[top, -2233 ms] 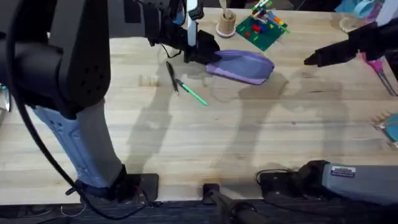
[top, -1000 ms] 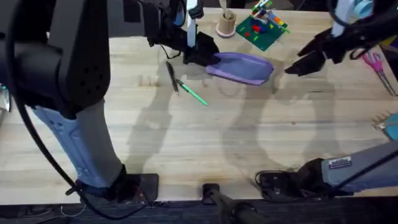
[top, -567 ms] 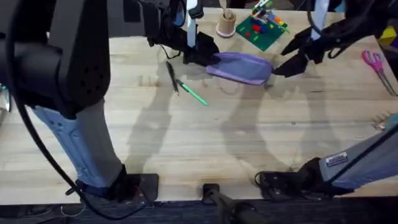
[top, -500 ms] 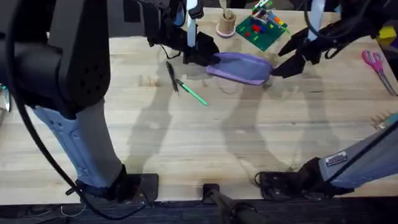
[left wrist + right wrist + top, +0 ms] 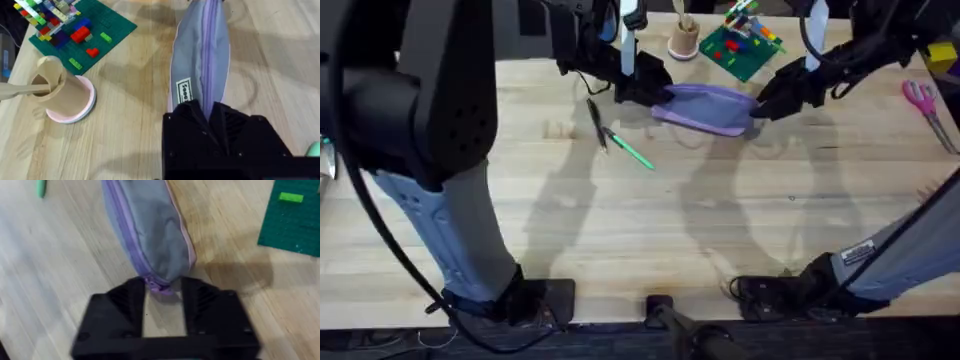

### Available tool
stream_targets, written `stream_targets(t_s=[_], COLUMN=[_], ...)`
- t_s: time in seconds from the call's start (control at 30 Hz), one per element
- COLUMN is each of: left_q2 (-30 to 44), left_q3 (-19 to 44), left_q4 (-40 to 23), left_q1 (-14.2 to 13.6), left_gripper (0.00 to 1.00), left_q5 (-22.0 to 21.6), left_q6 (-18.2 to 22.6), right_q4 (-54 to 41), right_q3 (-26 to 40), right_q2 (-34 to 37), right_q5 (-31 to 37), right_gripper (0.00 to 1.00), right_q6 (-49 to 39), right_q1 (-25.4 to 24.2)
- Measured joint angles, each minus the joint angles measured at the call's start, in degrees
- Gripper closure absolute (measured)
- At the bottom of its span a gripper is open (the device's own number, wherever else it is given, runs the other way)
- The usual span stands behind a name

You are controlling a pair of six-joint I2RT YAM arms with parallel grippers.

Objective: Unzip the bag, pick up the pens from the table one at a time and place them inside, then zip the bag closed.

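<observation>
The lavender bag (image 5: 712, 108) lies at the back of the table (image 5: 650, 230), its zipper (image 5: 206, 45) running along the top. My left gripper (image 5: 648, 92) is shut on the bag's left end (image 5: 200, 97). At the other end my right gripper (image 5: 761, 104) stands open. Its fingers (image 5: 127, 297) straddle the bag's tip and the zipper end (image 5: 159, 286) without closing on it. The black pen (image 5: 597, 125) and the green pen (image 5: 633, 151) lie on the wood just in front of the bag's left end. The green pen's tip (image 5: 41, 187) also shows in the right wrist view.
A green brick plate (image 5: 741, 49) with loose bricks and a paper cup (image 5: 683, 38) on a pink base stand behind the bag. Pink-handled scissors (image 5: 923, 100) lie at the far right. The table's front half is bare wood.
My right arm has swung left from the table's right side until its open fingers reach the bag's right end. The left gripper, the bag and the pens have stayed put.
</observation>
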Motion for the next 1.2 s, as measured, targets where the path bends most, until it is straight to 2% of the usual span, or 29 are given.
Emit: stream_targets(t_s=[0.13,0.2,0.57,0.6,0.77,1.0,1.2], left_q2=[0.0,0.0,0.0,0.0,0.0,0.0,0.0], left_q3=[0.0,0.0,0.0,0.0,0.0,0.0,0.0], left_q4=[0.0,0.0,-0.1,-0.2,-0.3,-0.5,-0.5], left_q1=[0.1,0.1,0.1,0.1,-0.3,-0.5,-0.5], left_gripper=[0.958,0.958,0.958,0.959,0.958,0.959,0.959], left_q5=[0.0,0.0,0.0,0.1,1.0,1.4,1.2], left_q6=[0.0,0.0,0.0,0.0,0.0,0.0,0.0], right_q4=[0.1,0.2,-1.3,-4.4,-5.9,-7.3,-6.9], right_q3=[0.0,0.0,0.0,0.0,0.0,0.0,0.0], right_q2=[0.0,0.0,-0.1,-5.4,-10.0,-11.0,-11.0], right_q5=[-0.5,-0.6,-0.5,0.6,1.9,2.9,4.3], right_gripper=[0.901,0.961,0.972,0.971,0.971,0.971,0.971], right_q6=[-0.1,0.0,0.0,0.0,0.0,0.0,0.0], right_q1=[0.1,0.1,0.1,0.2,0.5,1.0,3.4])
